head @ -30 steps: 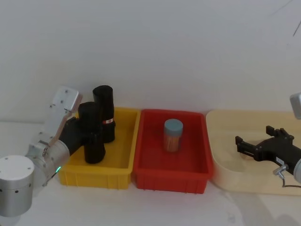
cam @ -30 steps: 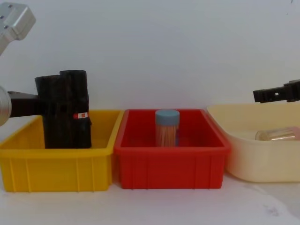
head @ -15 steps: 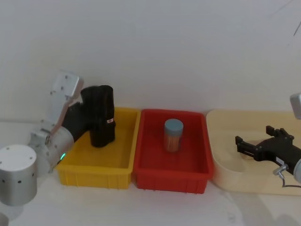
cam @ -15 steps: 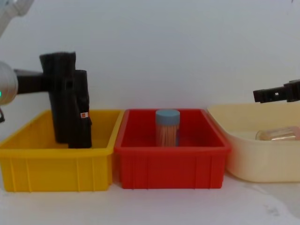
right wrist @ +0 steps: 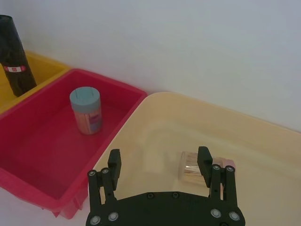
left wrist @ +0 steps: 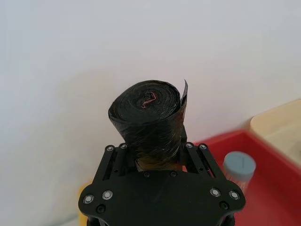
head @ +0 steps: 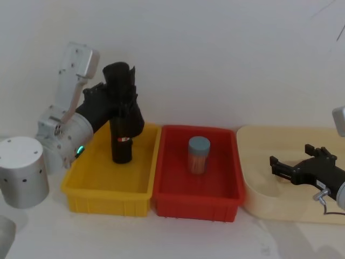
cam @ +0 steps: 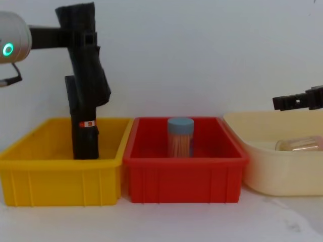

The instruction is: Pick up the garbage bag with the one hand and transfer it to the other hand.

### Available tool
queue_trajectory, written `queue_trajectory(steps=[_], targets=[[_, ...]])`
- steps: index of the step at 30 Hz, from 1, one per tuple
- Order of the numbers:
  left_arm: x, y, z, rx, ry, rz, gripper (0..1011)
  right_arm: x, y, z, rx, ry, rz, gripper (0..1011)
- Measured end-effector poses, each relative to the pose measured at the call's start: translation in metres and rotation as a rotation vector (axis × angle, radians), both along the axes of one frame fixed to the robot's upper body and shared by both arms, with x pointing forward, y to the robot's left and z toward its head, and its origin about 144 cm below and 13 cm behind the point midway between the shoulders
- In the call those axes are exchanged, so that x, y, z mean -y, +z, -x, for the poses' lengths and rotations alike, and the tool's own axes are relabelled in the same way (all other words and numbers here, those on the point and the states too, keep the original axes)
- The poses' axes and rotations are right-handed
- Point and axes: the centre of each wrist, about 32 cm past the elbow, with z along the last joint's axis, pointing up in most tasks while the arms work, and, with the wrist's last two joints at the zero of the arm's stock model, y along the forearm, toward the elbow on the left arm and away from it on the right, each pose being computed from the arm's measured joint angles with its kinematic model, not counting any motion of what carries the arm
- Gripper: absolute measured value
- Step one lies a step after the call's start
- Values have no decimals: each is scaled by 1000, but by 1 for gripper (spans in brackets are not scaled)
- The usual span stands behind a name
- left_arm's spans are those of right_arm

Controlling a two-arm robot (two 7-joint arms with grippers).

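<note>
The garbage bag (head: 119,81), a plain black roll, hangs upright in the air above the yellow bin (head: 108,195), with a loose flap trailing at its side (cam: 102,86). My left gripper (head: 125,102), on the arm with the green ring light (cam: 8,49), is shut on the garbage bag (cam: 81,30) near its upper half. In the left wrist view its fingers (left wrist: 194,153) clamp both sides of the garbage bag (left wrist: 148,117). My right gripper (head: 274,166) hovers open and empty over the cream tray (head: 291,210), far from the bag.
A second black roll with a red sticker (cam: 85,138) stands in the yellow bin (cam: 60,176). A blue-lidded jar (head: 198,155) stands in the red bin (head: 194,208). A clear jar (right wrist: 195,167) lies in the cream tray (right wrist: 282,155) below the right gripper (right wrist: 159,157).
My left gripper has lifted the garbage bag up out of the yellow bin and slightly right, leaving the sticker roll standing alone. The right arm has not moved.
</note>
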Motion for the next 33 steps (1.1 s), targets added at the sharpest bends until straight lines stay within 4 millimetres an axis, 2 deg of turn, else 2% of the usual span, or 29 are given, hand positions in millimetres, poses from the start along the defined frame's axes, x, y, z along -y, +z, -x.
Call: queue_trajectory(steps=[9,33], targets=[[8,11,-4,-3,-83,17,463,0,0,0,0,0,0,999],[41,4,-23,-35,-354,6,463,0,0,0,0,0,0,999]])
